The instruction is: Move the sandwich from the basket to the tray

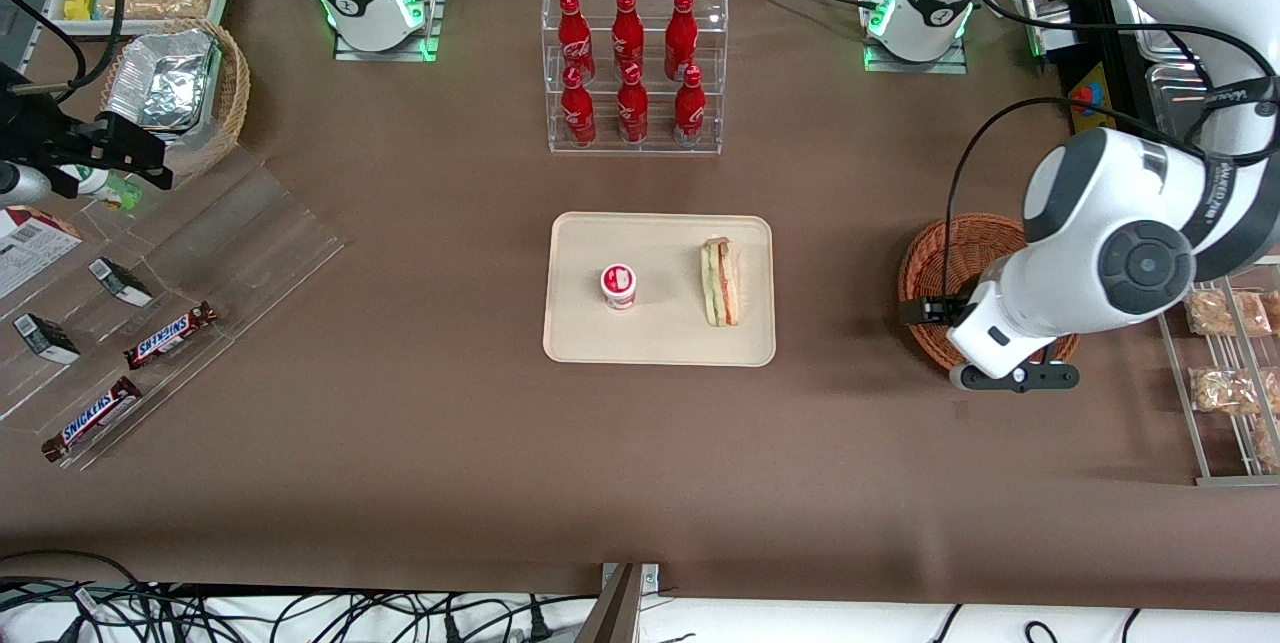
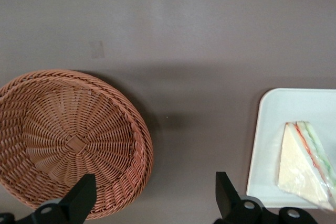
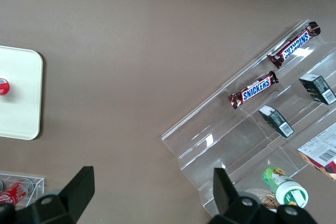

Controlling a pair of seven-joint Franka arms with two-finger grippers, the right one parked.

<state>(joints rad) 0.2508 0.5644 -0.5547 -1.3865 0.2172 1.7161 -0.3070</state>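
Cream tray held the sandwich, lying beside a small red-and-white cup. Reddish wicker basket lay empty. Left hand hovered over bare table between basket and tray, fingers apart, holding nothing. Judged step: placement complete; only withdrawal seemingly remained. Legible writing: "SNICKERS" on two bars toward the parked arm's end.

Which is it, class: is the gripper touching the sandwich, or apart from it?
Apart. In the left wrist view the open gripper hangs over bare tablecloth between the basket and the tray, where the sandwich lies clear of both fingers.
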